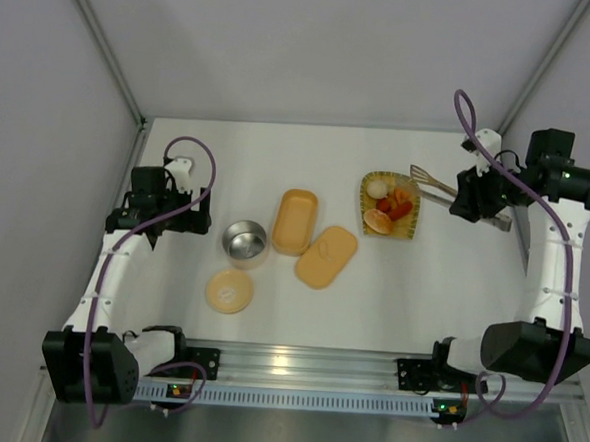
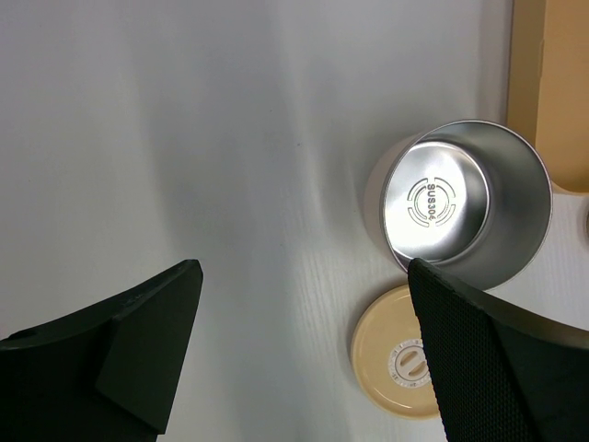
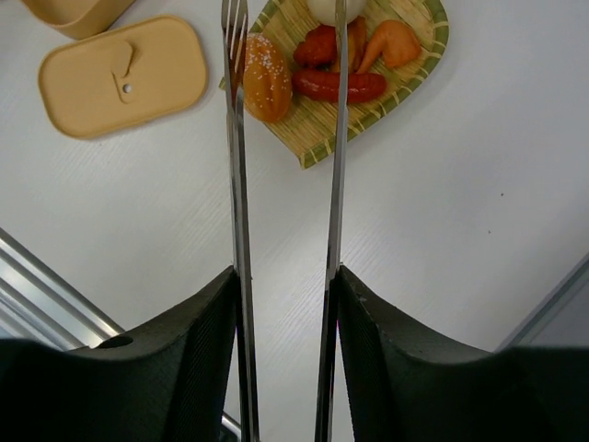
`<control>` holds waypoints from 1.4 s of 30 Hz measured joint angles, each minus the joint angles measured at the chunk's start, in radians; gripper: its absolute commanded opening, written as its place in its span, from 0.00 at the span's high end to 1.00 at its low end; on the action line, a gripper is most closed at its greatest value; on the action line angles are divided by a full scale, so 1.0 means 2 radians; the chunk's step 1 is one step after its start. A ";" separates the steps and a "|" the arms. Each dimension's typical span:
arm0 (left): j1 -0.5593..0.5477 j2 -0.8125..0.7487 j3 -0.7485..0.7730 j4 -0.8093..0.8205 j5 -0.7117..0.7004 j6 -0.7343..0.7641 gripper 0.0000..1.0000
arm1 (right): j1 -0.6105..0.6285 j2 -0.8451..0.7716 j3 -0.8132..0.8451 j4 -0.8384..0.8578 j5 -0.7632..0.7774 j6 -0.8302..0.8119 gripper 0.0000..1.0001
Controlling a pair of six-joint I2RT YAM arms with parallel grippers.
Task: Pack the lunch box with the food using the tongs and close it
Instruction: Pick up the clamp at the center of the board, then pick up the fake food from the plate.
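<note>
Tongs (image 3: pixel 236 184) were pinched by right hand (image 3: pixel 285 272), tips lay near food (image 3: pixel 327 85) on woven tray (image 3: pixel 322 147), left hand (image 2: pixel 302 267) stood spread wide over counter (image 2: pixel 184 138) beside open steel tin (image 2: pixel 465 198)

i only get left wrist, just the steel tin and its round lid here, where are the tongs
Observer: The right gripper holds the tongs, tips toward the woven tray.
Operator: anything packed yet
Observer: No, the lunch box looks empty.
Operator: closed?
Observer: No, its oblong lid lies flat beside it.
</note>
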 measured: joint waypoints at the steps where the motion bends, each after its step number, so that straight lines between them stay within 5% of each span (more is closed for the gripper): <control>1: 0.000 0.000 0.001 -0.002 0.001 0.001 0.02 | 0.001 -0.006 -0.005 -0.001 0.000 -0.004 0.55; 13: 0.000 0.000 0.002 -0.017 0.006 0.005 0.02 | 0.064 -0.025 -0.104 0.001 0.026 -0.010 0.52; 42: 0.000 -0.006 0.002 -0.024 0.006 0.007 0.02 | 0.076 0.078 -0.106 0.069 0.056 0.060 0.50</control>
